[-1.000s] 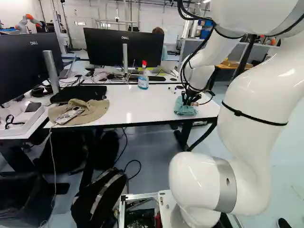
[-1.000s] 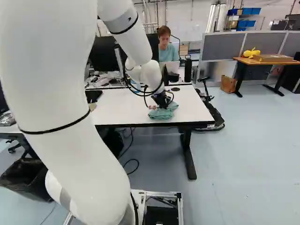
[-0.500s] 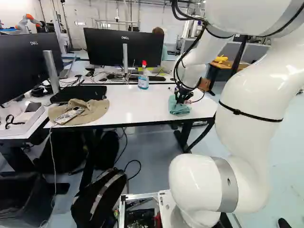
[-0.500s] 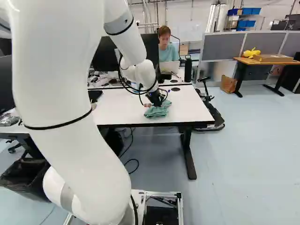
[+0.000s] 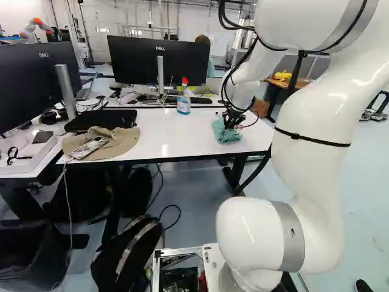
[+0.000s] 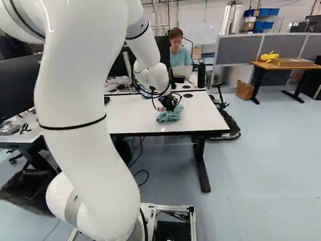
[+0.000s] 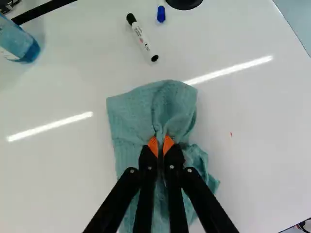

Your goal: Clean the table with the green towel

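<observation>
Worktop edges: white worktop (image 5: 173, 137); near edge and right-hand end both close to the towel, the near one closer.
Room leftward: a broad stretch of white surface between towel and beige hat (image 5: 123, 145); spray bottle (image 5: 183, 106) farther back, toward the far edge.
Room ahead: white surface, then a black-capped marker (image 7: 142, 38) lying near the towel, a blue-capped pen (image 7: 161, 13) beyond it.
Gripper (image 5: 231, 123): fingers nearly together, clenched on a fold of cloth, orange pads (image 7: 153, 145) pressing it from two sides.
Green towel (image 7: 131, 116): bunched, lying on the worktop under and around the fingertips.
Hidden: cloth beneath the fingers; hat, behind the arm in the right base view.
Cut off: spray bottle and a black round piece (image 7: 184, 3), both in the wrist view.
</observation>
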`<state>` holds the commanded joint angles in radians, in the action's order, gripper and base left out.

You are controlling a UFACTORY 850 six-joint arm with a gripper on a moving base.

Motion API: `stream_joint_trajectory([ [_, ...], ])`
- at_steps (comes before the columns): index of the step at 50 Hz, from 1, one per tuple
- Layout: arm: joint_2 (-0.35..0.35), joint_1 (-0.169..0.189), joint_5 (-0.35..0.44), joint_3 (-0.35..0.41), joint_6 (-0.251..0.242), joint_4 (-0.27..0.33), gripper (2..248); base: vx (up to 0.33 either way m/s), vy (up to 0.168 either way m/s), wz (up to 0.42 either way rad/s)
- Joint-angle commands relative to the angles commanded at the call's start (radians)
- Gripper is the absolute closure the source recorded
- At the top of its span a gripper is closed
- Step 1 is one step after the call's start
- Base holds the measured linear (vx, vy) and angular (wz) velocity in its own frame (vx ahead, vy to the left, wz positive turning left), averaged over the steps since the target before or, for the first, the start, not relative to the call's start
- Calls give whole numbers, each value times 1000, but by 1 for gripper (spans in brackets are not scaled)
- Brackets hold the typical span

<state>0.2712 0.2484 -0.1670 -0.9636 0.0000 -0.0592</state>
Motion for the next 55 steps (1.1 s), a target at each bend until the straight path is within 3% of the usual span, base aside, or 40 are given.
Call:
stream_joint_trajectory([
  [41,49,128,0,-59,0,0,218,0,0,0],
  [55,27,166,0,-33,0,0,218,0,0,0],
])
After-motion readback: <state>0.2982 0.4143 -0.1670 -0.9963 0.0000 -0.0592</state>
